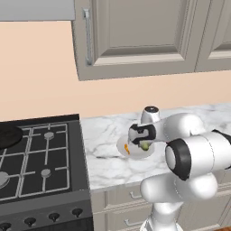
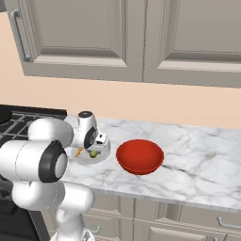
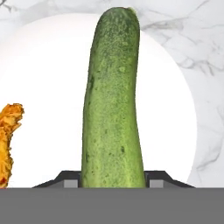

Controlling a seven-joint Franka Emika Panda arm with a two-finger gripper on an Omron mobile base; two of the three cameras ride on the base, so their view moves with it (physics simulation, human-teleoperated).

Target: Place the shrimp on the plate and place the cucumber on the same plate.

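To the left of my gripper (image 3: 112,183), the shrimp (image 3: 8,140) already lies on the plate (image 3: 175,109). Between my jaws I hold the cucumber (image 3: 113,105) over that plate; releasing it is what remains, I judge.

Base views flank arm; hand view close over plate (image 3: 175,109).
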